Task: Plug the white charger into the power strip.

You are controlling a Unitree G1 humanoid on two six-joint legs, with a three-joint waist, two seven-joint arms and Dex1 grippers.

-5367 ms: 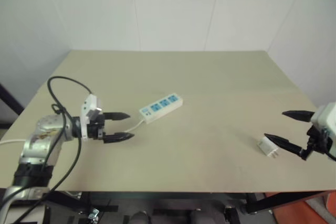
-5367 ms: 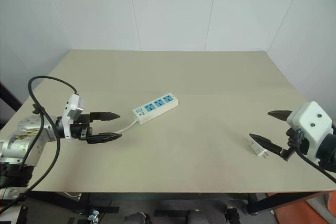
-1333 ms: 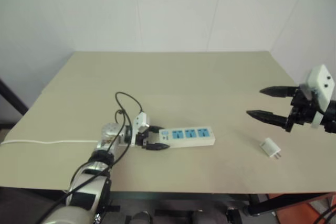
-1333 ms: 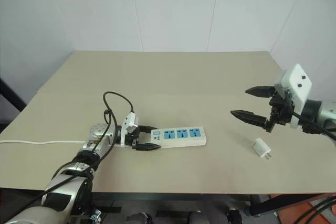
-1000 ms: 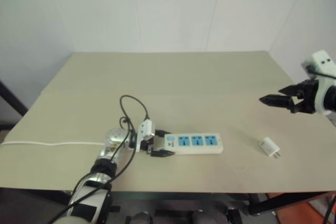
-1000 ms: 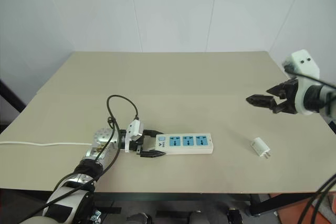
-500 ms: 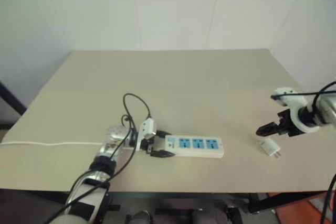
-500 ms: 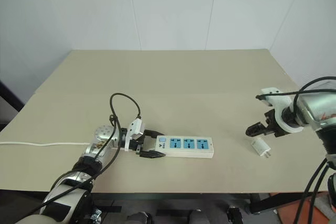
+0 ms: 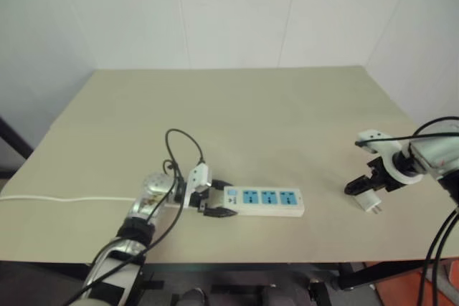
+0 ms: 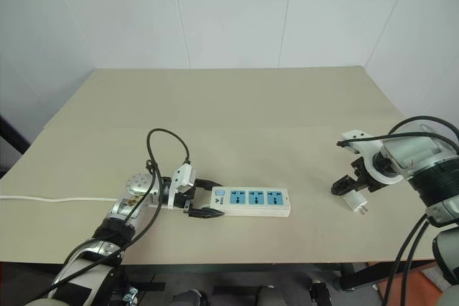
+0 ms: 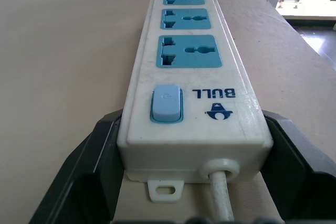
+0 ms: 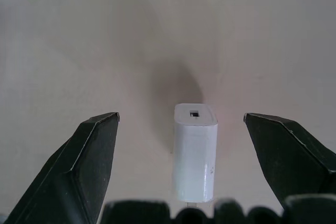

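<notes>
the table [image 10: 287, 105] lies bare between the power strip [image 10: 252, 202] and the white charger [image 10: 353, 201]; a black cable loop [image 10: 166, 150] rises just behind the strip's switch end, its white cord [image 10: 50, 199] trailing left.

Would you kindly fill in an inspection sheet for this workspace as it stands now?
Surface: beige table, flat, bare toward the back.
Job's things: power strip lying flat near the front edge, three blue sockets free; white charger on the table to its right, unplugged.
Clutter: nothing seen.
Grippers: left gripper shut on the power strip's switch end; right gripper open, fingers either side of the white charger, not touching it.
Cables: thin white cord running off the table's left edge; black cable looped above the left wrist.
Surroundings: white panelled walls.
</notes>
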